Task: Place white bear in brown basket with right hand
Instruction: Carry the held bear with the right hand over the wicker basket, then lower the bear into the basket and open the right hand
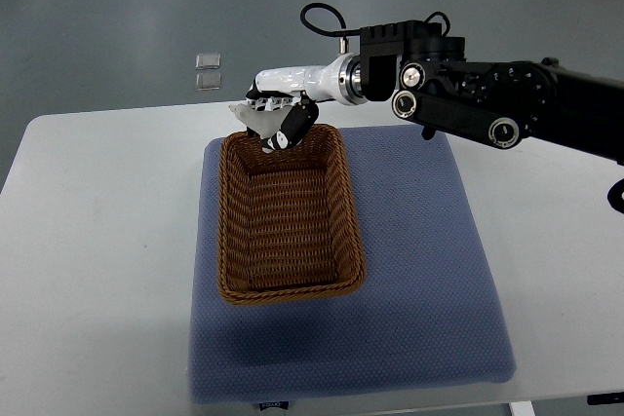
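The white bear cannot be made out for certain anywhere in the frame; if it is there, it is in the right hand [276, 124], which sits at the upper middle of the frame, right over the far rim of the brown basket [288, 216]. The fingers [294, 126] are curled downward and inward, with dark tips pointing into the basket's top end, and a pale grey patch shows beneath the palm, which is something held in the hand's grip, but whether it is the bear is too unclear to say

The right arm [487, 94] comes in from the right edge, running leftward across the upper part of the frame: black jointed links first, then a black wrist block with a looping cable, then a white forearm shell ending in the hand. The palm faces down

The basket is a woven rectangle, long side running up and down the frame, and its inside looks bare where it shows. It rests on a blue-grey mat [429, 289] filling the centre and lower right, which lies on a white worktop [97, 270]. 2 small clear squares [208, 69] lie on the grey floor at upper left, well apart from the basket
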Robot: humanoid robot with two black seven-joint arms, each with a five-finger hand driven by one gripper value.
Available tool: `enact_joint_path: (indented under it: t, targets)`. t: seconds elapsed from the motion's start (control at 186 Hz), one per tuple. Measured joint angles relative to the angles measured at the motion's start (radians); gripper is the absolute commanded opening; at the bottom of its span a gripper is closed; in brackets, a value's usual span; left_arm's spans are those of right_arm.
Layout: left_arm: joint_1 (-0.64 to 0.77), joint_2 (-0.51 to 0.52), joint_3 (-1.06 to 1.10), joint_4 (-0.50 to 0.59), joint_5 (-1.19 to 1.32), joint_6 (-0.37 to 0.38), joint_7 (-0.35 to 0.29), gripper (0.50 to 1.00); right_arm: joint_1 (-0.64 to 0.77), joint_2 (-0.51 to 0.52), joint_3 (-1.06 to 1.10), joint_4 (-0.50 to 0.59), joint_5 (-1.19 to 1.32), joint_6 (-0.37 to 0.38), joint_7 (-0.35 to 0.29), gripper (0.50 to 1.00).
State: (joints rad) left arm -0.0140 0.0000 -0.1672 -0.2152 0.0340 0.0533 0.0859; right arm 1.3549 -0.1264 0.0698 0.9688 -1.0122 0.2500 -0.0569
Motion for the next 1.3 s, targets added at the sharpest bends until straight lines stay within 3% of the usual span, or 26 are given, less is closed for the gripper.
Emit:
enact_joint_path:
  t: [0.413, 0.864, 1.063, 1.148, 1.299]
  targets:
    - [0.0, 0.0, 0.0, 0.002, 0.0, 0.001, 0.0, 1.0, -0.137, 0.117, -0.005, -0.097, -0.038, -0.061, 0.002, 0.5]
    - [0.0, 0.0, 0.0, 0.002, 0.0, 0.0, 0.0, 1.0, -0.212, 0.126, -0.013, -0.135, -0.094, -0.068, 0.003, 0.5]
    - [0.0, 0.0, 0.0, 0.001, 0.0, 0.0, 0.0, 1.0, -0.216, 0.126, -0.013, -0.137, -0.094, -0.067, 0.003, 0.758]
    - [0.0, 0.0, 0.0, 0.0, 0.0, 0.0, 0.0, 1.0, -0.216, 0.126, -0.012, -0.137, -0.094, -0.067, 0.004, 0.825]
    - [0.0, 0.0, 0.0, -0.002, 0.0, 0.0, 0.0, 1.0, -0.213, 0.126, -0.01, -0.137, -0.094, -0.065, 0.004, 0.895]
